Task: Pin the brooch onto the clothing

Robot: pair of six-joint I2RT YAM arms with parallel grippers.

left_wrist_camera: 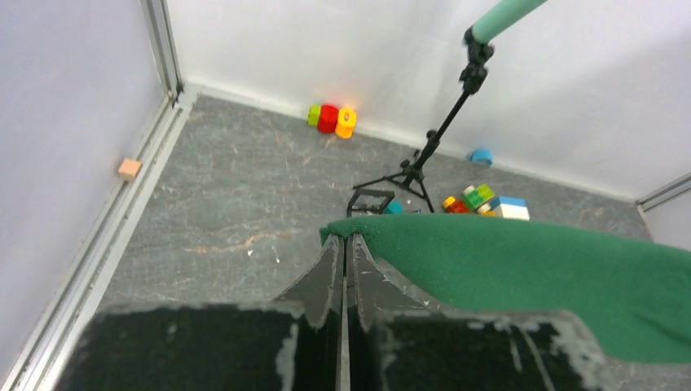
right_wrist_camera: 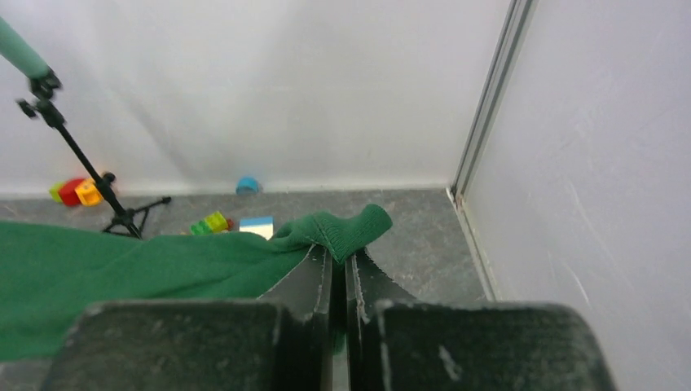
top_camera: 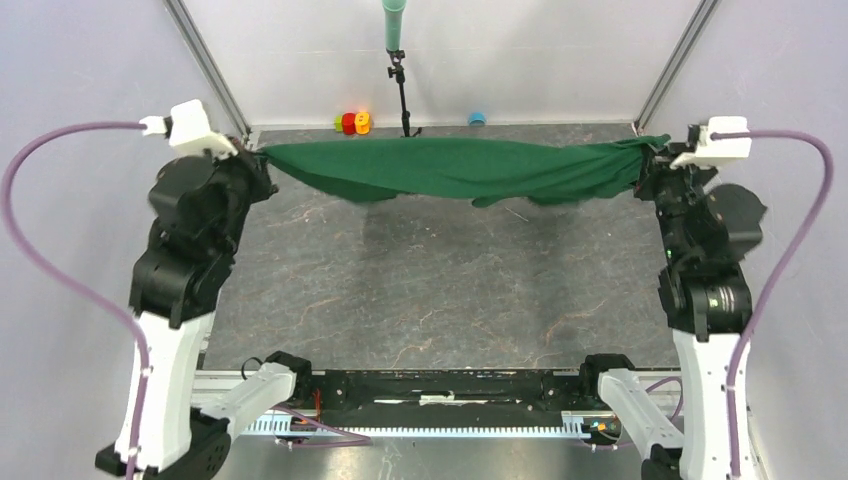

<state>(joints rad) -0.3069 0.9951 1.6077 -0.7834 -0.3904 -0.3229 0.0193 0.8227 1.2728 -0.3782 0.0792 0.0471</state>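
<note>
Above table [top_camera: 420, 290], left pincer [left_wrist_camera: 344, 242], right pincer [right_wrist_camera: 338, 257] raised apart, gripping T-shirt [top_camera: 460, 168] ends.

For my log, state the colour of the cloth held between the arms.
Dark green. The clothing shows best in the top view.

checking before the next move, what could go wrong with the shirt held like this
1. Both jaws pinch only a small edge fold of the dark green soft fabric T-shirt; it might slip free.
2. The slim black tripod stand and coloured plastic toy blocks sit just behind it, so lowering could snag them.
3. No brooch is in view.
</note>
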